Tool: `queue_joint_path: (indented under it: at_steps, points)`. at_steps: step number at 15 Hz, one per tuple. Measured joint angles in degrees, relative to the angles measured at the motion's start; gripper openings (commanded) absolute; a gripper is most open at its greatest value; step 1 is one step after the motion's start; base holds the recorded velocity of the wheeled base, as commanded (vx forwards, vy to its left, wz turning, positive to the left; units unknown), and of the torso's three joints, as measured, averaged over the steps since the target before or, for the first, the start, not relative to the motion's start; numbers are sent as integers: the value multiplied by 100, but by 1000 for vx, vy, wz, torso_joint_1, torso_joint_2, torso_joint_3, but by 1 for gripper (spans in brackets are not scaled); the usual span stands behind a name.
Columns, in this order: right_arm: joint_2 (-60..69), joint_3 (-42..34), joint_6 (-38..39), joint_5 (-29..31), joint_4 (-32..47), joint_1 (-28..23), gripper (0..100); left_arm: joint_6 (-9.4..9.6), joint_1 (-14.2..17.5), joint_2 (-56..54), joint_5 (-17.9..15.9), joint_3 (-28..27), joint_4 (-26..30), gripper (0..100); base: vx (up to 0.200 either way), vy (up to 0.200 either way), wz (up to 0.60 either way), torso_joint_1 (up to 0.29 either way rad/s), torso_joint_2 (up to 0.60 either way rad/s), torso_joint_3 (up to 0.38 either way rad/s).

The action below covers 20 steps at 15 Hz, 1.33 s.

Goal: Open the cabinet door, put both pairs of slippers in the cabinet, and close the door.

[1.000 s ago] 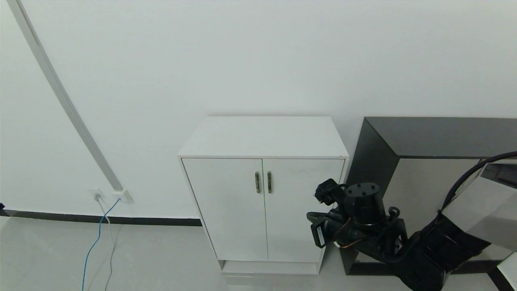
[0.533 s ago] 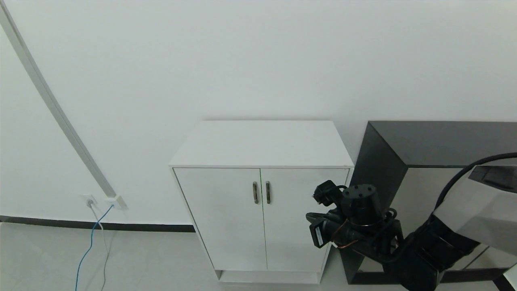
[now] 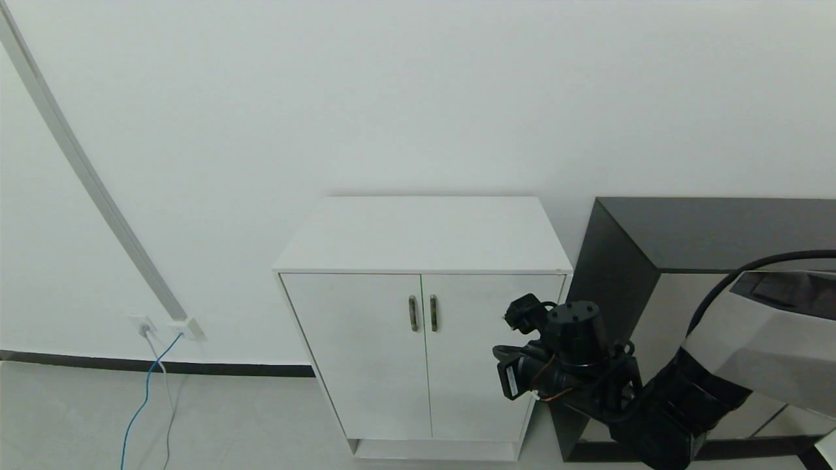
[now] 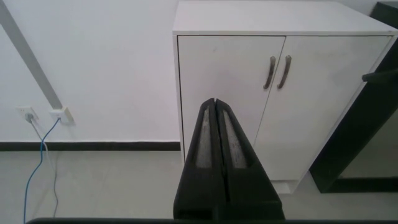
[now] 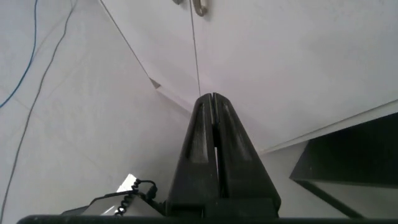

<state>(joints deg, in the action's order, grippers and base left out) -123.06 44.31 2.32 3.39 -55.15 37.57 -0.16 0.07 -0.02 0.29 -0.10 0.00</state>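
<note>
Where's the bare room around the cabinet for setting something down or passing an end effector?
Free: the cabinet top, bordered by wall and black unit; the floor left of it, up to the cables. Crowded: before the right door, where the right arm hangs beside the black unit.

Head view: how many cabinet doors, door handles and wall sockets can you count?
cabinet doors: 2
door handles: 2
wall sockets: 2
Total: 6
</note>
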Motion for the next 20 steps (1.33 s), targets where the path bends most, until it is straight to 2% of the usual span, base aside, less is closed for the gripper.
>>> queue_joint_path:
  at_steps: [3,7,13,20]
  points:
    - [424,-366,6,93,-17,-188,0,0,0,0,2,0,0,0,0,0,0,0,0,0]
    - [1419,-1154,6,139,-16,-795,0,0,0,0,2,0,0,0,0,0,0,0,0,0]
    - [3117,-2689,-2,145,16,-2121,0,0,0,0,4,2,0,0,0,0,0,0,0,0]
    - [4313,-3657,-16,143,83,-3645,0,-6,0,0,2,0,0,0,0,0,0,0,0,0]
